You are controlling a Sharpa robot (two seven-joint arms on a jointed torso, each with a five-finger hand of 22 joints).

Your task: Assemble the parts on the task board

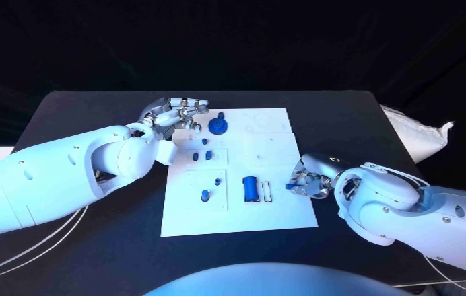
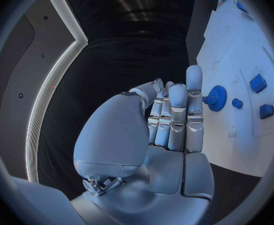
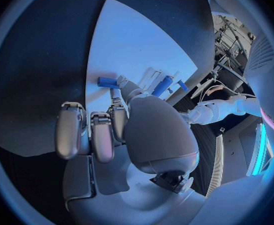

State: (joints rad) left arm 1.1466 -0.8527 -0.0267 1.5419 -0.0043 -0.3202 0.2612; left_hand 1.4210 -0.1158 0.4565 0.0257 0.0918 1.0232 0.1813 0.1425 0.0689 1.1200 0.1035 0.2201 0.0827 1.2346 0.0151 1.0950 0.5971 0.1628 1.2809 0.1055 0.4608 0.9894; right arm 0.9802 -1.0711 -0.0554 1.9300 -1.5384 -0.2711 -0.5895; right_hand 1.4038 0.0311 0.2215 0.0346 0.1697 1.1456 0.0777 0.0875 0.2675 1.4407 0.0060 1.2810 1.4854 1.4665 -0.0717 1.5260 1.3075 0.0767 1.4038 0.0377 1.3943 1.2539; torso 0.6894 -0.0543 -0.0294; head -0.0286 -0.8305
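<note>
Blue plastic peg (image 3: 107, 82) is seen pinched at the tips of the right hand (image 1: 312, 180); the remaining fingers (image 3: 71, 131) are curled in, off the part. The peg is judged light, rigid and slick, so it is best taken across its short sides and kept shallow in the tips, or it could be twisted out. It is held over the task board (image 1: 277, 215) edge at 4 o'clock, just beside the blue cylinder (image 1: 250, 188), which lies at the board's 6 o'clock.

The left hand (image 1: 180, 114) is held at the board's 11 o'clock with straight fingers (image 2: 177, 112) close side by side and nothing in them. The blue gear (image 2: 217, 97) sits just off the tips; there is no contact. The gear is judged stiff and toothed, so a rim grip is favoured.

Board layout and both hands are given by the head view. The peg pinch is resolved by the right wrist view, and the empty left palm by the left wrist view. Small blue parts (image 1: 200, 155) lie between the hands.
</note>
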